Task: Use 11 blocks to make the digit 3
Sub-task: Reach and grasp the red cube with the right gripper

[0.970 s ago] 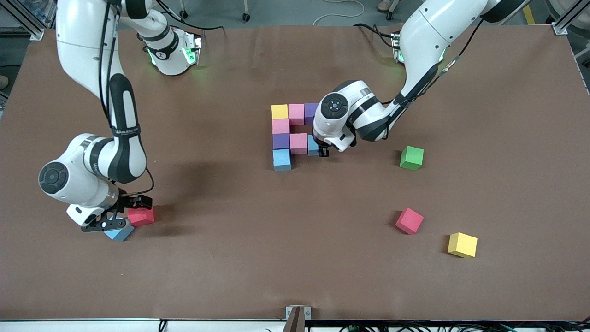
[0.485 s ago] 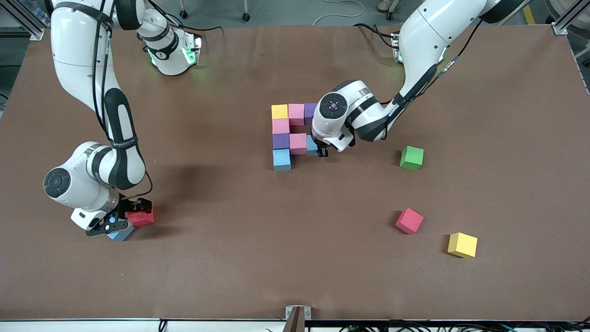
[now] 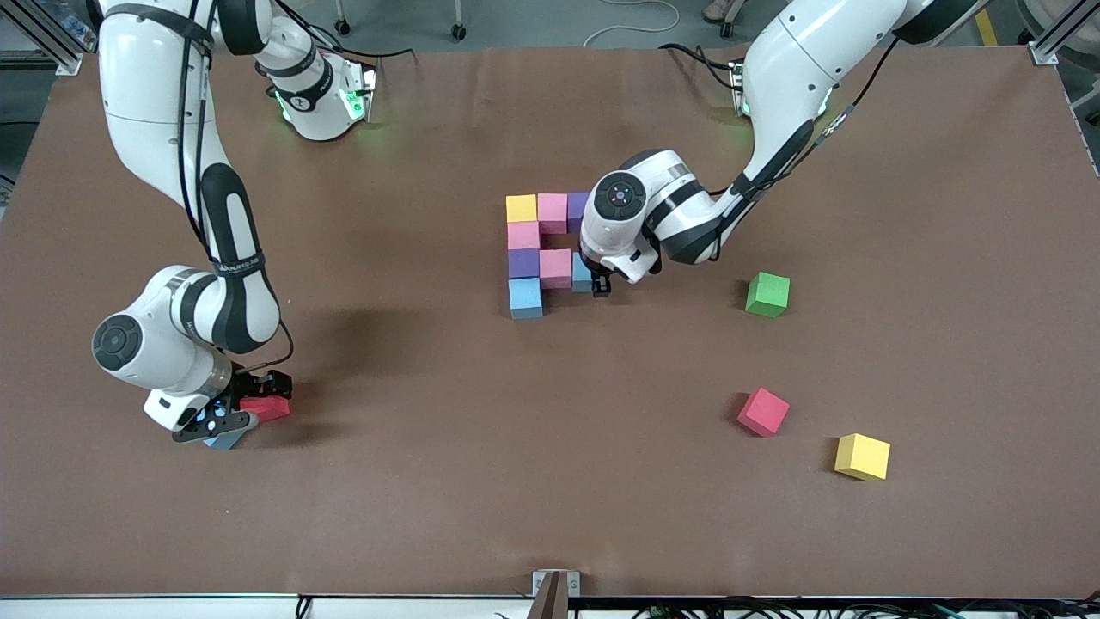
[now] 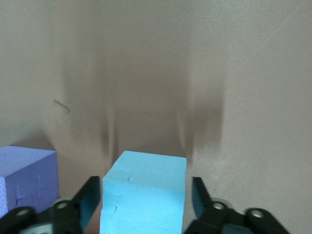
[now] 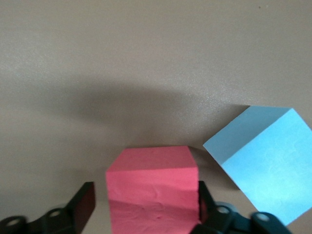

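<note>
Several touching blocks form part of the digit 3 (image 3: pixel 523 249) at mid-table. Its middle bar ends in a light blue cube (image 3: pixel 581 273) (image 4: pixel 146 195) beside a pink cube (image 3: pixel 556 267). My left gripper (image 3: pixel 599 284) (image 4: pixel 146 195) is low around this light blue cube and open, with a slim gap at each finger. Toward the right arm's end, near the front camera, my right gripper (image 3: pixel 255 402) (image 5: pixel 146 192) is open around a red cube (image 3: pixel 268 409) (image 5: pixel 153 185). One finger touches the cube and the other stands apart. Another light blue cube (image 3: pixel 225 440) (image 5: pixel 261 165) lies beside it.
Toward the left arm's end a green cube (image 3: pixel 767 294) lies loose, with a red cube (image 3: pixel 762 412) and a yellow cube (image 3: pixel 862 456) nearer the front camera. A purple cube (image 4: pixel 27 178) of the figure shows in the left wrist view.
My left gripper's fingers have parted and let go of the light blue cube. My right gripper has sunk lower around the red cube and its fingers have drawn closer.
</note>
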Motion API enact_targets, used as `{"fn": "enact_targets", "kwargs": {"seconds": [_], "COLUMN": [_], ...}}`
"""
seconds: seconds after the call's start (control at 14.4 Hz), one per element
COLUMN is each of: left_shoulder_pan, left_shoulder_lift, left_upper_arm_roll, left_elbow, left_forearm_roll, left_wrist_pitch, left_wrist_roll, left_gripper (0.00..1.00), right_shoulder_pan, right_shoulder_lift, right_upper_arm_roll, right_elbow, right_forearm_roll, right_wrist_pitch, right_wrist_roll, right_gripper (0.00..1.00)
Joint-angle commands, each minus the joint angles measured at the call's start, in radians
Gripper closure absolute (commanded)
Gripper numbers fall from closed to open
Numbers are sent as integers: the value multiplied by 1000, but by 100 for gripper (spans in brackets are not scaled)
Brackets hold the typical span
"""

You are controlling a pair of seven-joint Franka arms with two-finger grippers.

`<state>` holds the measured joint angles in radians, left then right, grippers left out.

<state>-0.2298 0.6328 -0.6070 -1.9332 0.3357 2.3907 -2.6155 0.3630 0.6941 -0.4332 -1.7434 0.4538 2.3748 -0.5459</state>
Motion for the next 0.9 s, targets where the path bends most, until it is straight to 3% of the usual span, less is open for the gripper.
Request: {"fn": "enact_targets", "kwargs": {"seconds": [0.0, 0.07, 0.14, 0.49, 0.83], "left_shoulder_pan": [-14, -14, -13, -7, -5], "left_shoulder_lift": [13, 13, 12, -37, -96], "left_upper_arm_roll": [6, 6, 6, -5, -23], "left_elbow": [23, 26, 34, 37, 49], "left_forearm_roll": [26, 26, 26, 28, 28], "left_wrist_pitch": [-2, -5, -10, -68, -113], "left_wrist_roll": [-15, -15, -17, -17, -12], "left_gripper": [0, 0, 0, 0, 0], "right_shoulder_pan": [-3, -1, 4, 102, 229], "right_shoulder_lift": [1, -1, -4, -39, -97], "right_upper_arm_roll": [8, 8, 8, 8, 5], "right_elbow": [19, 24, 24, 24, 22], "right_forearm_roll": [17, 14, 14, 17, 16], "right_wrist_pitch": [-3, -6, -8, -112, -204], "right_wrist_roll": [-66, -71, -71, -39, 134], "right_gripper": [78, 92, 96, 98, 99]}}
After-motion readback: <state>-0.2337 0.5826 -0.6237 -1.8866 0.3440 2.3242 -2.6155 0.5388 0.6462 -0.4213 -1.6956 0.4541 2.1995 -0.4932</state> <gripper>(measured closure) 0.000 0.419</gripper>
